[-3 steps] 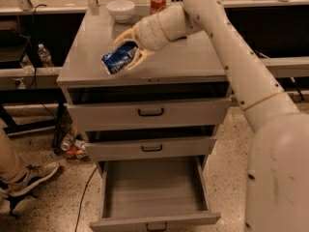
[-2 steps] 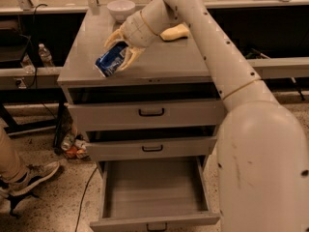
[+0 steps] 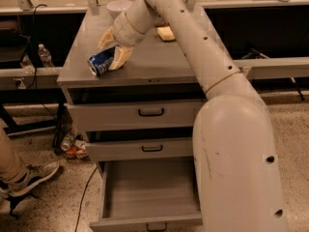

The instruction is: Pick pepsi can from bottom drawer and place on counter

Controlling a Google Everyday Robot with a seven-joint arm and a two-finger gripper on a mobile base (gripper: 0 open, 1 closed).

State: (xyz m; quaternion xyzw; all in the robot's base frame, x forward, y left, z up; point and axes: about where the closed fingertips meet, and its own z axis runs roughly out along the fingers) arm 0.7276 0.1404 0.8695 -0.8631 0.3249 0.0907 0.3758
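Observation:
The pepsi can (image 3: 99, 63), blue with a silver end, lies tilted on its side at the left front of the counter (image 3: 159, 57). My gripper (image 3: 108, 57) is shut on the pepsi can, with one tan finger behind it and one (image 3: 120, 57) to its right. The can is low over the counter; I cannot tell whether it touches. The bottom drawer (image 3: 147, 221) is pulled out below and looks empty inside.
A white bowl (image 3: 119, 6) stands at the counter's back left and a yellow sponge (image 3: 166, 33) lies behind my arm. The two upper drawers are slightly ajar. A person's shoe (image 3: 29, 177) and some cans (image 3: 72, 146) are on the floor at the left.
My gripper has carried the pepsi can leftward and lower, to the counter's left front. My arm has moved in front of it, so the red can at the back no longer shows.

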